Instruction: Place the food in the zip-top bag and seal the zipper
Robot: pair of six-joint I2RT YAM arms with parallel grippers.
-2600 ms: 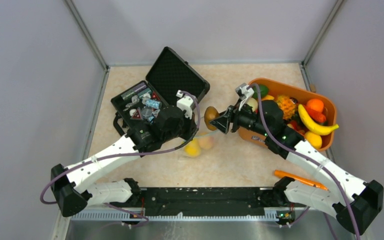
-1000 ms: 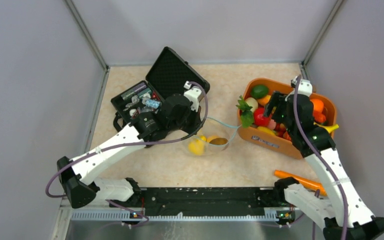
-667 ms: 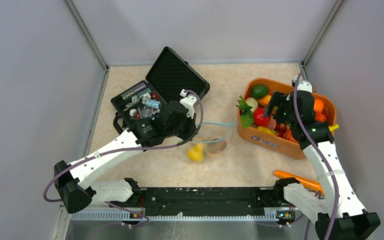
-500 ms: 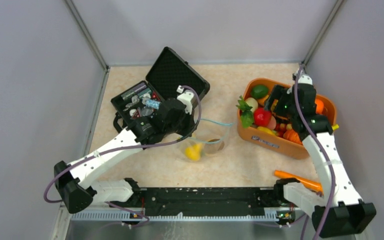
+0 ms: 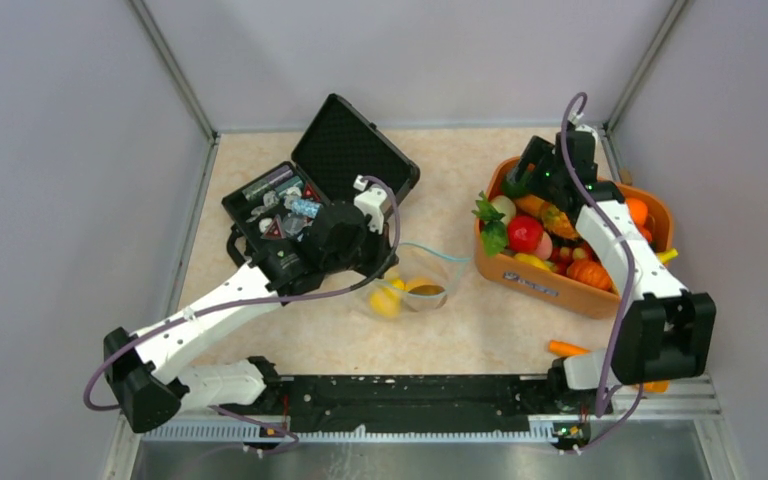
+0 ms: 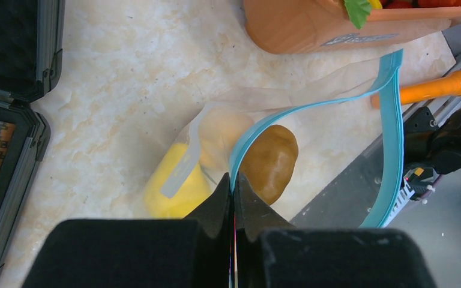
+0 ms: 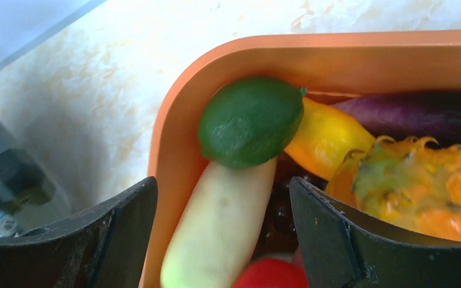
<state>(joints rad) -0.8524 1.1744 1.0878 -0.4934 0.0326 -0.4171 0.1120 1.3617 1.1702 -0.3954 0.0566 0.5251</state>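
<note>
To the left of the left fingers, an open black case is seen on the desk. These fingers are closed tight, and the teal zipper of the zip-top bag is pinched between their tips, so that one lip of the mouth is lifted and the mouth is held agape. The bag is slumped on the desk just beyond the fingertips, and a yellow fruit and a brown piece are seen inside it. The film is judged to be thin, limp and slippery, so it is best taken by the stiffer zipper strip, as is done here. Further right, beyond the bag, an orange stick and the orange basket are found. The right fingers are spread wide with nothing held, poised above the basket's corner. A green lime is framed between them, resting on a pale long vegetable and against the basket wall. The lime is judged to be light, hard and smooth, and liable to roll or squirt out. It is probably best gripped across its short middle, though little room is left for a finger on the wall side.
</note>
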